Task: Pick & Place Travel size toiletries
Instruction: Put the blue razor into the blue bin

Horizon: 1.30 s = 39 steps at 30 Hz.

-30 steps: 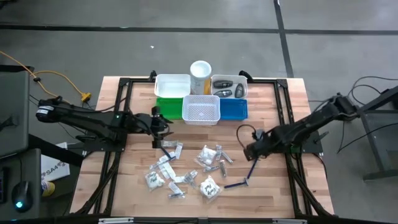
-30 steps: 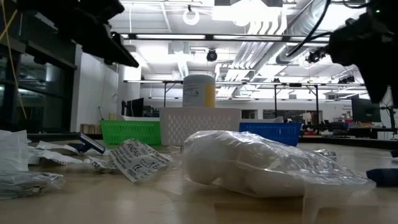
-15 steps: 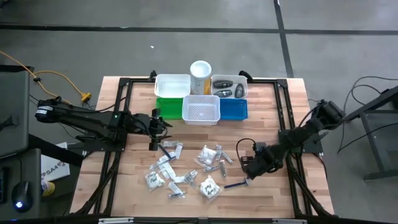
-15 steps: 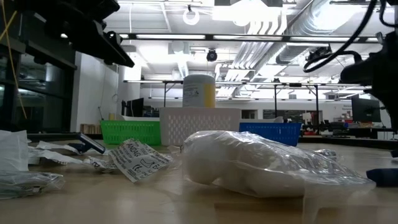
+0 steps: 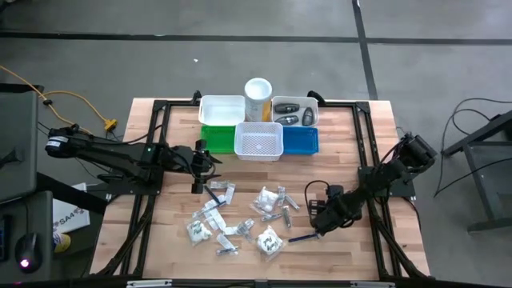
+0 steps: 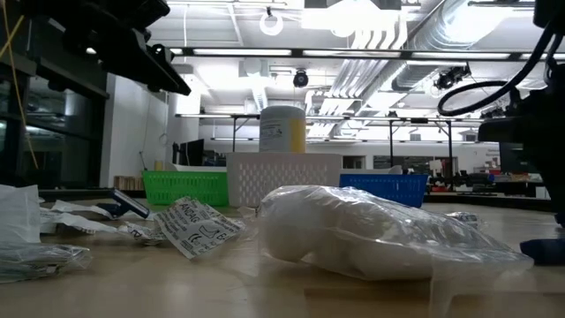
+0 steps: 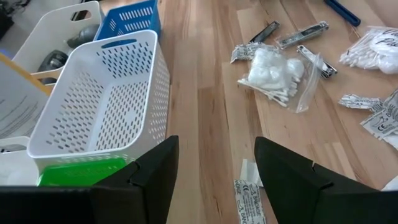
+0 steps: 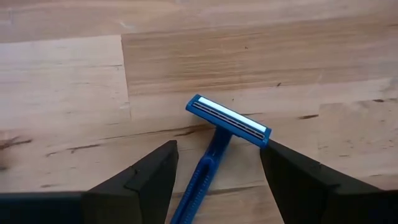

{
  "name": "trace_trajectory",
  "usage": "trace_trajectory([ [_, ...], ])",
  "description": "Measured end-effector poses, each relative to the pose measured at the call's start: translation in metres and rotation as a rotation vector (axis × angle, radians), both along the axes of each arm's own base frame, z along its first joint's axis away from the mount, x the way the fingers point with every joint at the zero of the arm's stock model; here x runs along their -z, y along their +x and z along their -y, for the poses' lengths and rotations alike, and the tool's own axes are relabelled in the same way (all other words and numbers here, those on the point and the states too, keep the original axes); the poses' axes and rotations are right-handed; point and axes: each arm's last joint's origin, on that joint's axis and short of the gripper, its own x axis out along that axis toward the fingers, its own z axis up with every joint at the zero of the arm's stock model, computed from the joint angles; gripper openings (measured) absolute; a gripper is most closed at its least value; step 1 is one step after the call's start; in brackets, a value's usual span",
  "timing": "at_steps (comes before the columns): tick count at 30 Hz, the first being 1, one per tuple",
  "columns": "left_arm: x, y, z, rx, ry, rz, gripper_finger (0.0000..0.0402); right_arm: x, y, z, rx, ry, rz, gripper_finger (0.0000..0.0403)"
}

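Note:
A blue razor point(image 8: 214, 146) lies flat on the wooden table point(image 5: 352, 144), near its front right; in the high view the razor point(image 5: 301, 237) is hidden under my right gripper point(image 5: 318, 227). That gripper point(image 8: 217, 149) points down, open, with one finger on either side of the handle just behind the head, touching nothing. More toiletries point(image 5: 240, 216) lie scattered mid-table: crinkly packets, a bag of cotton swabs point(image 7: 273, 71), nail clippers point(image 7: 303, 34). My left gripper point(image 7: 214, 146) hovers open near the bins, above the table point(image 5: 198, 182).
At the far edge stand a white bin point(image 5: 222, 110), a green bin point(image 5: 214, 136), a white perforated basket point(image 5: 258, 142), a blue bin point(image 5: 301, 140), a white bin with dark oval pieces point(image 5: 294, 112) and a white-and-yellow cylinder point(image 5: 258, 94). Bare wood lies right of the razor.
My right gripper has sunk and gone toward the table's near edge, coming down over the blue razor; its wrist has rolled and it now points more steeply down. The razor and the other toiletries lie as before.

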Motion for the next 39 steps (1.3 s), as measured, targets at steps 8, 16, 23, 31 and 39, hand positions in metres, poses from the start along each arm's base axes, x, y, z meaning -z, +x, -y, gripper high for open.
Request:
trace_trajectory([
  [8, 0.0, 0.0, 0.0, -0.003, -0.006, 0.001, 0.0209, 0.0, 0.0, 0.003, -0.006, -0.022, -0.003, 0.0148],
  [16, 0.0, 0.0, 0.0, -0.004, -0.006, -0.001, 0.0209, 0.001, 0.001, 0.004, -0.064, -0.026, -0.009, 0.0064],
  [23, 0.0, 0.0, 0.0, -0.003, -0.005, -0.002, 0.0209, 0.001, 0.007, 0.012, -0.134, -0.001, -0.036, 0.0015],
  [31, 0.0, 0.0, 0.0, -0.003, -0.003, -0.007, 0.0209, -0.004, 0.017, 0.025, -0.216, -0.02, -0.042, 0.0011],
  [39, 0.0, 0.0, 0.0, -0.003, -0.001, -0.007, 0.0209, -0.029, 0.023, 0.041, -0.299, -0.08, 0.039, 0.0003],
])
